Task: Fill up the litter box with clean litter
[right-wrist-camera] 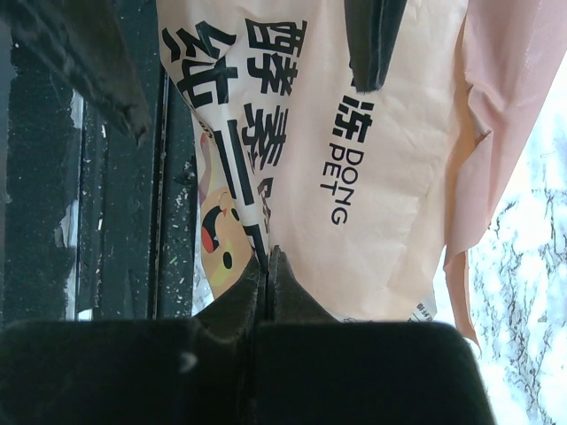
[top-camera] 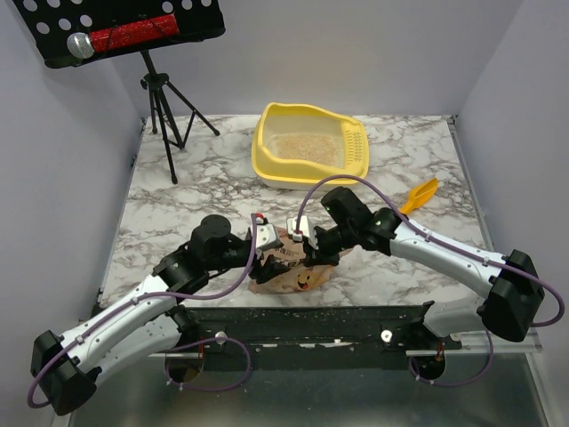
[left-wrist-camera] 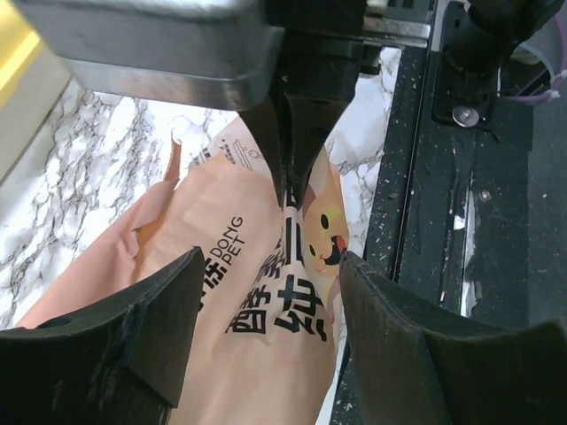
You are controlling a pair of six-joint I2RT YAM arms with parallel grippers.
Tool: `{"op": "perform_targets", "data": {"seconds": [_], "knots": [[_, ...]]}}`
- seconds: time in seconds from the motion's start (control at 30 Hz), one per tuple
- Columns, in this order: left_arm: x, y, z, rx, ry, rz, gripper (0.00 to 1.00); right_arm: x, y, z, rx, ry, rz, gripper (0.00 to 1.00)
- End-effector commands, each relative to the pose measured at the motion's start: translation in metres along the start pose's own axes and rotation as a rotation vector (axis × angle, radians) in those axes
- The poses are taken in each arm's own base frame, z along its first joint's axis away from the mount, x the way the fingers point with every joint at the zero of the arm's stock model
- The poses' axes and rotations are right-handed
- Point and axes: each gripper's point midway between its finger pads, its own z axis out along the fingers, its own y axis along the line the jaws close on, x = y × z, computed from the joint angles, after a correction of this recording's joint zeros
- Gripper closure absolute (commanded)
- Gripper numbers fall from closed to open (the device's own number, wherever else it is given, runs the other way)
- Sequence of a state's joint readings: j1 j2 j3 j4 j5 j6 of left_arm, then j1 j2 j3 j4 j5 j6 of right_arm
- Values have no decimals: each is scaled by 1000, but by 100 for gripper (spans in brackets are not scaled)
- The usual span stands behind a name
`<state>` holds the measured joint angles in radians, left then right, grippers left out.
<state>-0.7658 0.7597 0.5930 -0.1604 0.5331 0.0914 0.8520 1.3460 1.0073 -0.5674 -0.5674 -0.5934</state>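
From above, the litter box [top-camera: 260,153] sits in the upper middle of the frame on the marble table [top-camera: 204,178]. A thin spread of clean litter [top-camera: 298,145] already lies on its floor, so I'd say the filling is partly done at most. The pink bag [top-camera: 300,279] lies low in the frame, well apart from the box, with both arms bent over it. The left gripper [top-camera: 269,260] and right gripper [top-camera: 299,253] are too bunched there to read. A yellow scoop [top-camera: 420,195] lies off to the right, untouched. The left wrist view settles one thing: the left gripper [left-wrist-camera: 270,266] stands wide open, its fingers straddling the bag [left-wrist-camera: 221,266] without pinching it. The right gripper [left-wrist-camera: 288,190] comes down from the top of that frame, nipped onto a ridge of the bag. The right wrist view confirms it: the right gripper [right-wrist-camera: 266,261] is closed on a fold of the bag [right-wrist-camera: 390,195] beside the cartoon face. What seems left is getting the bag to the box and tipping it; how much it holds, no view shows.
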Motion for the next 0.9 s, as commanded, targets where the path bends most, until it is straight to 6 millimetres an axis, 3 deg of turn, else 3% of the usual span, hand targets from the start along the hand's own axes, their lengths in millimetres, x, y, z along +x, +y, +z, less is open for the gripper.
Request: {"op": "perform_targets", "data": {"seconds": [0.0,0.33,0.4,0.5,0.57,0.63,0.73,0.87], "knots": [[0,4,12,-12,-14,81,28,6,-1,-6,16,4,25,100],[38,6,26,-7,129,56,25,2,-3,-11,37,-8,12,100],[44,6,29,-3,158,50,28,1,-2,-12,41,-16,6,100],[55,8,33,3,209,30,45,-2,-3,-16,57,-24,0,99],[60,12,35,-12,243,17,80,-4,-4,-18,70,-36,-8,100],[63,16,37,-20,272,22,100,-9,-6,-21,90,-57,-18,100],[55,29,33,-85,278,80,100,-14,-13,-25,134,-78,-22,100],[31,56,23,-221,240,213,100,-15,-35,-31,218,-89,1,100]]}}
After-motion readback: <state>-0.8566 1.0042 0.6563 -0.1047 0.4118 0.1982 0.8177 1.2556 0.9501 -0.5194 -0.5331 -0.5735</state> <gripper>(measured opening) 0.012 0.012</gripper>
